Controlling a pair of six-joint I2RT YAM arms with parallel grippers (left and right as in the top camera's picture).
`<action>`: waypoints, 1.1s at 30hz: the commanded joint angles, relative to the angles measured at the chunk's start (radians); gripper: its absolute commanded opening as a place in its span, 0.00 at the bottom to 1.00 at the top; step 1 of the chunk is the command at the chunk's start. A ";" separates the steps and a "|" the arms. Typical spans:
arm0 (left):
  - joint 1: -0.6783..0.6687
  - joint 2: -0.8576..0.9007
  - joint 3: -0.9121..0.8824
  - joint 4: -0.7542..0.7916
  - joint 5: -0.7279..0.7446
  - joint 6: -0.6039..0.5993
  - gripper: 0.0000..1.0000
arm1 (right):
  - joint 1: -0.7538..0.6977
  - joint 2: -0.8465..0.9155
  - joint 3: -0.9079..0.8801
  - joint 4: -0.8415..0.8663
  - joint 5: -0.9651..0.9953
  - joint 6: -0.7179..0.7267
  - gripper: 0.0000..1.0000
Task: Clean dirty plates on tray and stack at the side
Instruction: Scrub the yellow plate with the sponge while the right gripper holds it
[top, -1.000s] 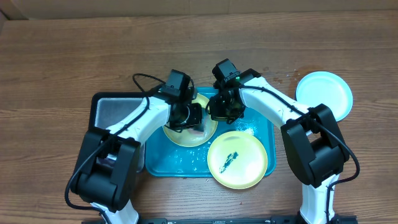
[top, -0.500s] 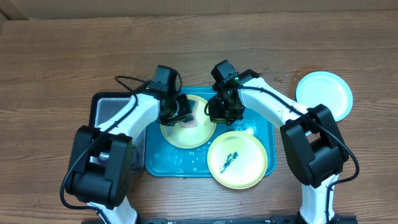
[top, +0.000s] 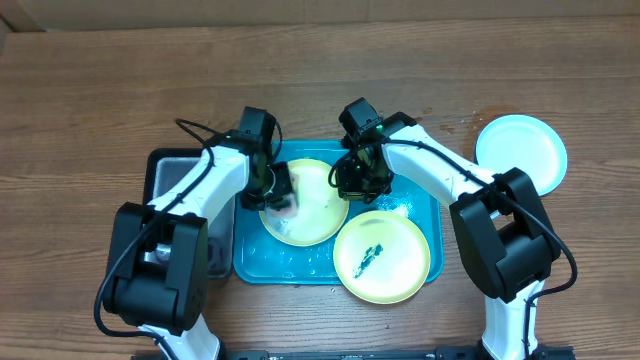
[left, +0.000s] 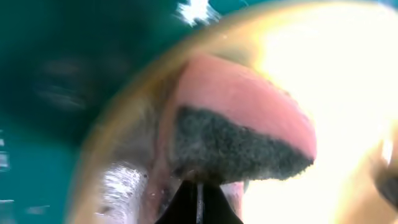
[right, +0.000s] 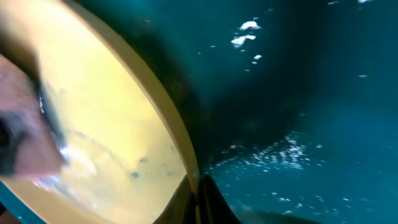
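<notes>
Sponge (left: 242, 118) clenched in left gripper (top: 280, 198) has slid leftward; right gripper (top: 352, 186) pinches plate (top: 318, 210) rim
Two yellow-green plates (top: 381, 257) on one tray (top: 290, 268), one blue plate (top: 520, 150) beside it

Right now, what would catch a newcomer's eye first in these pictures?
The left fingers press a pink sponge onto the middle plate in the turquoise tray, while the right fingers pinch its rim. A smeared plate overhangs the tray's near edge; a light blue plate lies on the table.
</notes>
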 joint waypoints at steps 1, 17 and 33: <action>-0.074 0.023 -0.022 -0.013 0.313 0.125 0.04 | 0.002 0.002 0.026 0.015 -0.016 0.002 0.04; -0.110 0.023 -0.022 0.210 0.298 -0.165 0.04 | 0.002 0.002 0.026 0.008 -0.017 0.005 0.04; 0.023 0.023 -0.022 0.041 -0.148 -0.231 0.04 | 0.002 0.002 0.026 -0.014 -0.016 0.005 0.04</action>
